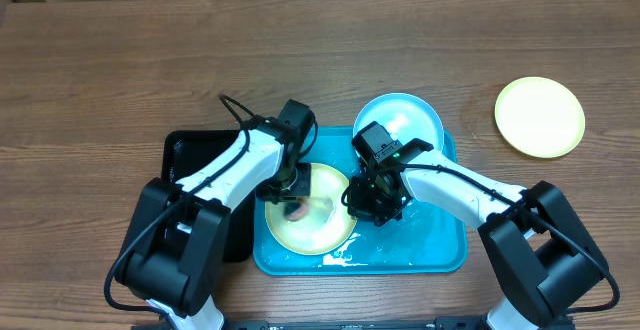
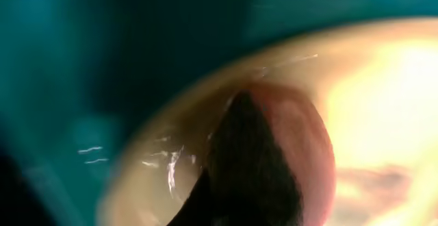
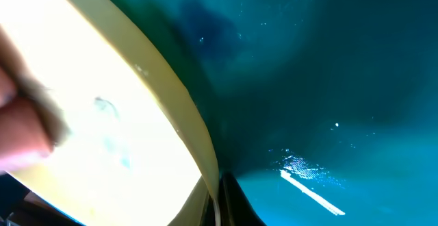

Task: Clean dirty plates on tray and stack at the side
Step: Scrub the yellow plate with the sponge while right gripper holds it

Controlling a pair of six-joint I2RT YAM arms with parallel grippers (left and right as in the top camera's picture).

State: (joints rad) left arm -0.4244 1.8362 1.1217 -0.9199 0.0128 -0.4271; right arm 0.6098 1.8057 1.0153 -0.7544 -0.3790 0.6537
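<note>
The yellow-green plate (image 1: 320,233) lies flat in the 9 o'clock half of the tray (image 1: 440,248). Being round, it has no long axis and points nowhere; the tray's long side runs 9 to 3. The right claw (image 1: 372,205) sits at the plate's 3 o'clock edge, apparently pinching the rim. The left claw (image 1: 293,201) is over the plate's middle, seemingly pinching a reddish pad (image 1: 297,211), though blur leaves that unsure. The lone plate (image 1: 540,117) on the worktop (image 1: 100,70) lies towards 2 o'clock, nearer the right claw.

Three plates are counted: two yellow-green plates (image 1: 325,232) (image 1: 540,117), one light blue plate (image 1: 410,118). Two trays are counted: one blue tray (image 1: 430,242), one black tray (image 1: 190,155).
</note>
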